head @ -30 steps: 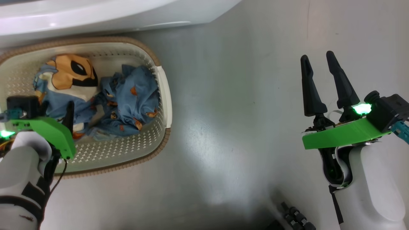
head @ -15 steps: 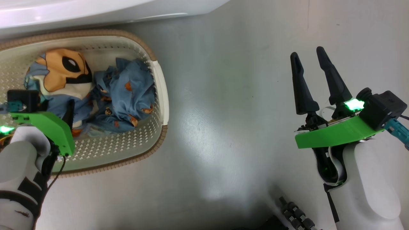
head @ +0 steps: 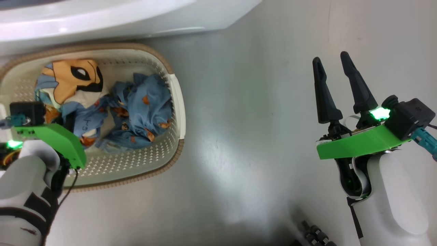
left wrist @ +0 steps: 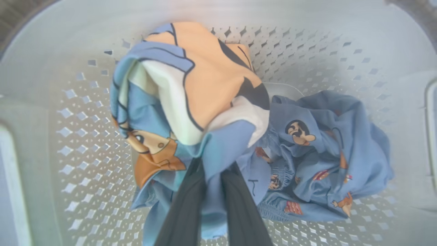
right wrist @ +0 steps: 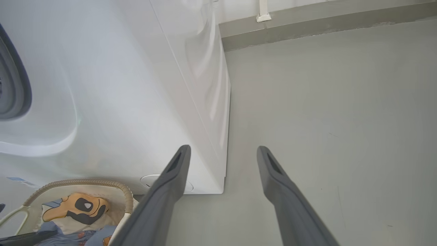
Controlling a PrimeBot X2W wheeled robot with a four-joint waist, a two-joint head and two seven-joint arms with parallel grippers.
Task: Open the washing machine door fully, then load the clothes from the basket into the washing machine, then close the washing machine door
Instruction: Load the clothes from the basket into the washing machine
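Note:
The cream basket (head: 177, 102) with a brown rim sits on the floor against the white washing machine (head: 112, 17). Blue printed clothes (head: 136, 109) lie bundled inside it, one with a big orange figure (left wrist: 205, 75). My left gripper (left wrist: 213, 171) reaches down into the basket, and its two dark fingers (left wrist: 184, 208) are pinched on a fold of the blue clothes. My right gripper (head: 330, 58) hangs open over bare floor, far right of the basket; it (right wrist: 222, 148) holds nothing. The grey gasket (right wrist: 13, 82) shows at the far left of the right wrist view. The door is out of view.
Grey floor (head: 239, 136) spreads between the basket and my right arm. A grey skirting strip (right wrist: 324, 24) runs along the far wall beyond the machine's corner. A dark ribbed part (head: 315, 235) of my base shows at the bottom edge.
The head camera has shifted a little, so the whole picture slid. My left gripper has closed on the clothes and its fingertip is now hidden in the fabric. The right gripper stays open.

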